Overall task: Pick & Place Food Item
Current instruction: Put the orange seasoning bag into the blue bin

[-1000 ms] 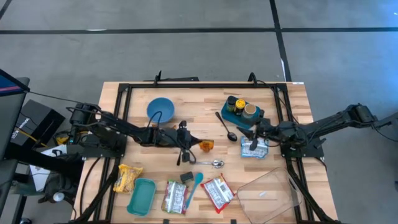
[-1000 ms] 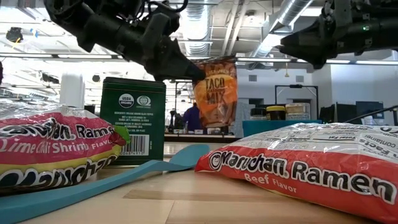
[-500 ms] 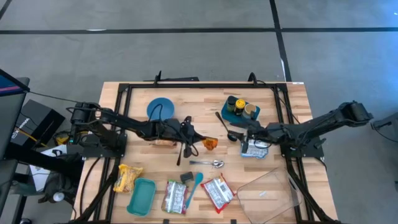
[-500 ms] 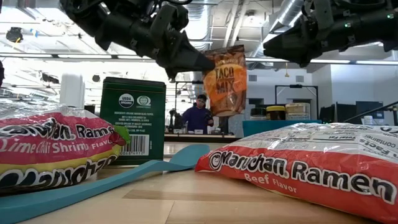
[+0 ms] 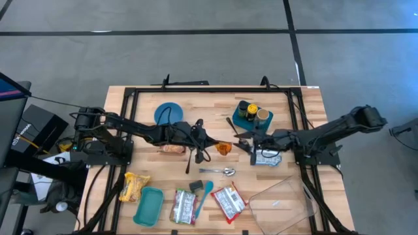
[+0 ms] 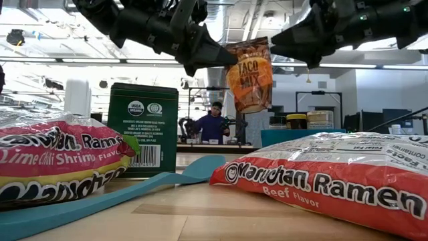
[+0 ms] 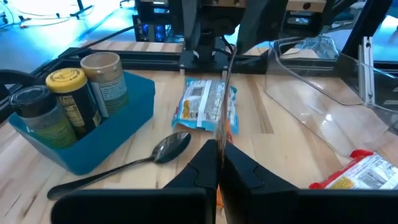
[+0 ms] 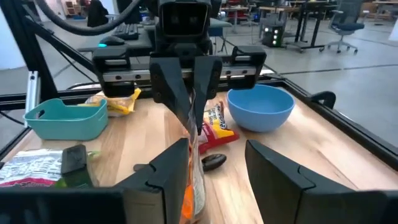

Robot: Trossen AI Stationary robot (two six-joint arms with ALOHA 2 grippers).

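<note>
An orange taco mix packet (image 6: 251, 75) hangs above the middle of the table (image 5: 307, 98). My left gripper (image 5: 210, 145) reaches in from the table's left and is shut on it. In the left wrist view the packet (image 7: 222, 118) shows edge-on past the shut fingers. My right gripper (image 5: 240, 138) comes level from the table's right and stands open. In the right wrist view the packet's free side (image 8: 191, 186) stands between my right gripper's (image 8: 214, 168) fingers, close to one finger (image 8: 166, 177). My left gripper pinches the packet's top corner (image 6: 234, 59) between its two fingers. The fingers come nearly level from the table's left, slanting a little down. The packet hangs upright below the fingers, clear of the table. Whether my right gripper touches the packet, I cannot tell.
A blue tray of spice jars (image 5: 253, 116) and a black spoon (image 5: 236, 130) lie behind the grippers. A blue-white packet (image 5: 266, 155) lies under the right arm. A silver spoon (image 5: 222, 171), ramen packs (image 5: 227, 201), a teal tub (image 5: 149, 205) and a clear container (image 5: 281, 199) are nearer.
My left gripper has risen and gone toward the table's right edge, carrying the taco mix packet, which stays hanging upright. My right gripper has gone toward the table's left edge, up to the packet, and has kept its fingers apart.
</note>
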